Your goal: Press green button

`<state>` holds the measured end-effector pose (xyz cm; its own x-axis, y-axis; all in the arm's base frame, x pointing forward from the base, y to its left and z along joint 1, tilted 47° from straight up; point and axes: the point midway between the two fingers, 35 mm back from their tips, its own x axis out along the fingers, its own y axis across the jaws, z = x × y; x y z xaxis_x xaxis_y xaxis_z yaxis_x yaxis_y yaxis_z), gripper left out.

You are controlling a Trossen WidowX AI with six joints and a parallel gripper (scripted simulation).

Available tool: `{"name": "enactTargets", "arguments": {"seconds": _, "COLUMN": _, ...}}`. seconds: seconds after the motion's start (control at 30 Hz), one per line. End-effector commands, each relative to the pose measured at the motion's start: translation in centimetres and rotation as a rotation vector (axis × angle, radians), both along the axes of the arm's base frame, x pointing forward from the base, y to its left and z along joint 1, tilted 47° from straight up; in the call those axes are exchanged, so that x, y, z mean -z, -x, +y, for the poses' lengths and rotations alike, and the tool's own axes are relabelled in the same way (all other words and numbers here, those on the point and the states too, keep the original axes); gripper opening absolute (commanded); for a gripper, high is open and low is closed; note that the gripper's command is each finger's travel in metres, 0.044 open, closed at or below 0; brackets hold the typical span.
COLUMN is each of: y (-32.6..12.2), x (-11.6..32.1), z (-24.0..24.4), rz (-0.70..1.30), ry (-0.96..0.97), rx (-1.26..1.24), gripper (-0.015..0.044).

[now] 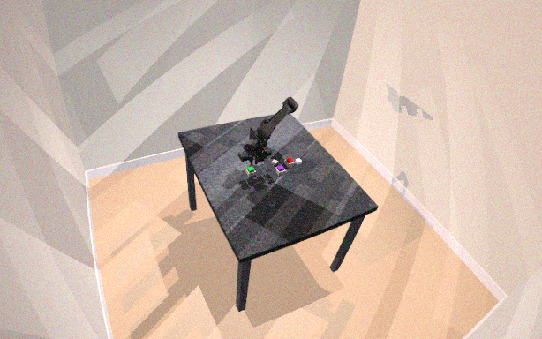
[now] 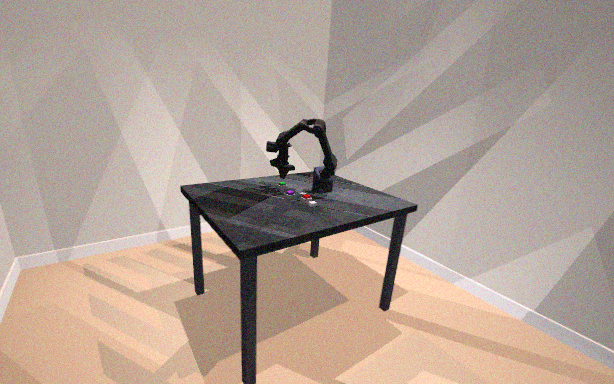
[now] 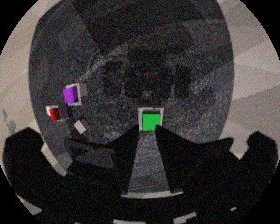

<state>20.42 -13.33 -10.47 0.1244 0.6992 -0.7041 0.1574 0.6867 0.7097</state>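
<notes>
The green button [image 1: 251,169] [image 2: 282,184] [image 3: 151,121] sits in a pale square base on the dark table. My gripper [image 2: 283,176] [image 3: 147,127] points down just above the green button, with a small gap visible in the exterior view. Its fingers are slightly apart with nothing between them. In the wrist view the green button shows just beyond the fingertips, its near edge close to them. Its cap looks raised.
A purple button [image 1: 280,168] [image 2: 290,192] [image 3: 70,95] and a red button [image 1: 289,160] [image 2: 306,196] [image 3: 54,114] stand to one side. A small white block [image 1: 274,161] [image 3: 80,126] lies near them. Another white block [image 1: 298,161] [image 2: 313,202] is beside the red button.
</notes>
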Motion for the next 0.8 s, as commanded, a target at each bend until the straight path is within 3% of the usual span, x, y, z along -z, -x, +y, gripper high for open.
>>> {"name": "enactTargets", "arguments": {"seconds": 0.0, "y": -2.7, "x": -3.8, "z": 0.8, "rz": -0.012, "ry": 0.035, "rx": 0.003, "gripper": 0.0204}}
{"name": "enactTargets", "arguments": {"seconds": 0.27, "y": -6.9, "x": -11.8, "z": 5.0, "rz": -0.019, "ry": 0.057, "rx": 0.014, "gripper": 0.04}}
{"name": "enactTargets", "arguments": {"seconds": 0.6, "y": -7.0, "x": -25.5, "z": 16.0, "rz": -0.016, "ry": -0.006, "rx": 0.001, "gripper": 0.04}}
{"name": "enactTargets", "arguments": {"seconds": 0.77, "y": -5.7, "x": -28.1, "z": 18.3, "rz": -0.012, "ry": -0.029, "rx": -0.008, "gripper": 0.04}}
